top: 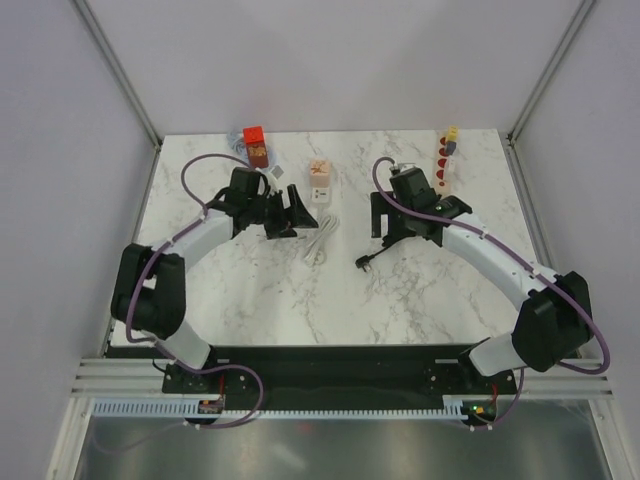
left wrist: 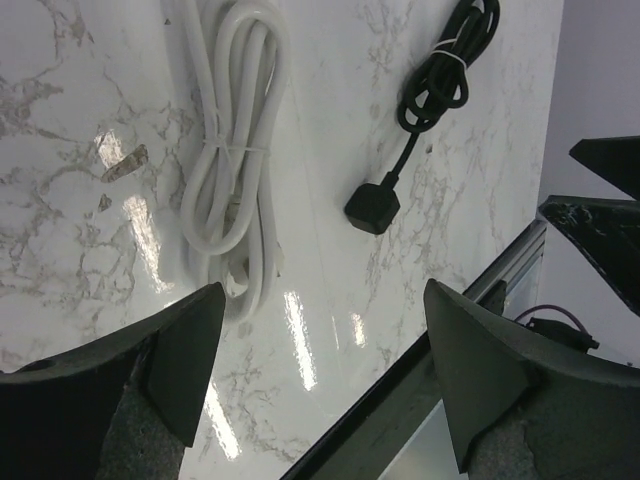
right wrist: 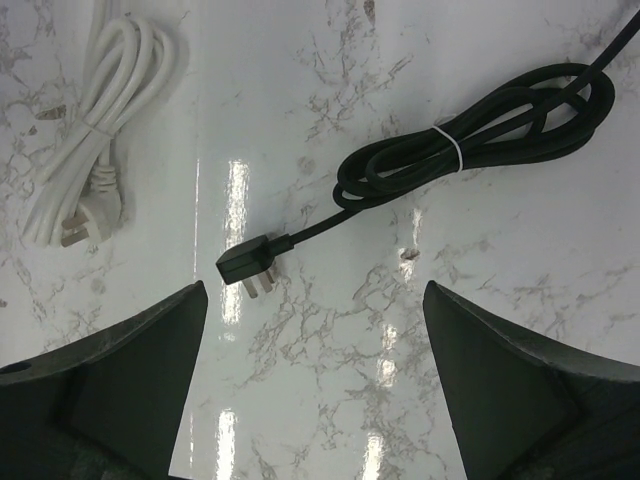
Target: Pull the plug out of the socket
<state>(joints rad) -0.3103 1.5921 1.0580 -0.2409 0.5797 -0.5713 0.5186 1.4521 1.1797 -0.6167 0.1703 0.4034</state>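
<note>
Toward the far middle of the white-veined marble table (top: 250,290), a small white socket block (top: 320,183) is seen from above with a pale peach piece on its top. Whether anything is plugged into it cannot be told at that size. Just in front of it a white cord (left wrist: 235,150) is bundled in long glossy loops and tied at the waist. Its flat white plug (right wrist: 100,205) rests on the marble with the prongs exposed.

To the right of that bundle the black plug (right wrist: 248,268) lies loose on the table, angular and matte, with its metal pins bare. It is well apart from the socket block. Its black cord (right wrist: 470,125) is coiled and pinched by a white tie (right wrist: 452,150). The coil is seen whole in the right wrist view and is covered by the right arm from above.

A red block (top: 254,140) and a rack of coloured pegs (top: 445,160) are set at the far edge, too small to be made out further.

The left gripper (left wrist: 325,370) is spread wide above the marble, with nothing between its dark wedge-shaped fingers. The right gripper (right wrist: 315,390) is likewise spread wide and empty, with the black plug lying just beyond its fingers. Bright glare streaks are thrown across the polished surface.
</note>
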